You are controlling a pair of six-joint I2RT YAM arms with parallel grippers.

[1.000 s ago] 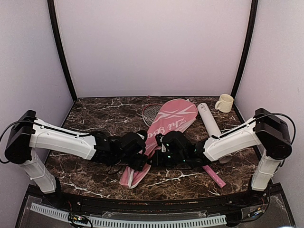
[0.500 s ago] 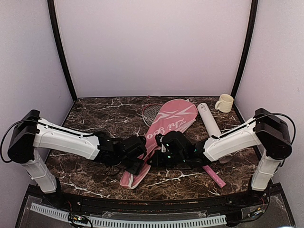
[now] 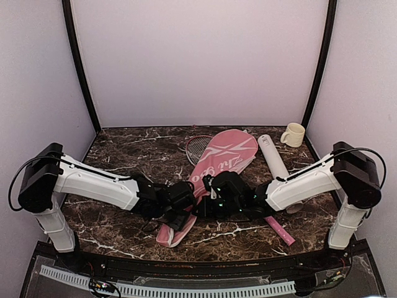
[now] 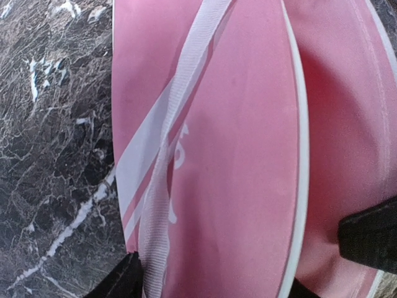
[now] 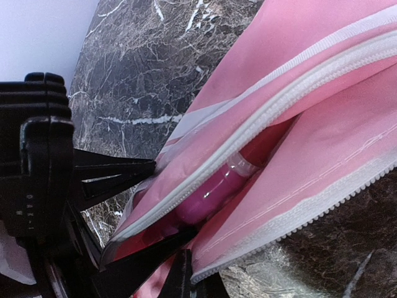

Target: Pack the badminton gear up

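Low over the dark marble table point(image 3: 124, 155), the left pincer point(image 3: 178, 216) sits at the narrow near end of the pink racquet cover point(image 3: 226, 155). Its fingertips point(image 4: 118, 282) are apart with the fabric and a white strap point(image 4: 162, 186) between them; I can't tell whether they actually clamp it. Beyond that pincer, a red-rimmed racquet head point(image 3: 195, 148) pokes out from under the cover's far left edge. Just to its right, almost touching it, the right pincer point(image 3: 206, 205) is nipped closed on the lower flap of the cover's unzipped edge, and a pink handle point(image 5: 208, 195) lies inside the opening just ahead of its fingers. Farther right and beyond it lie the white tube point(image 3: 272, 155) and the cream mug point(image 3: 293, 135). A second pink handle point(image 3: 280, 231) sticks out on the near side of the right arm.
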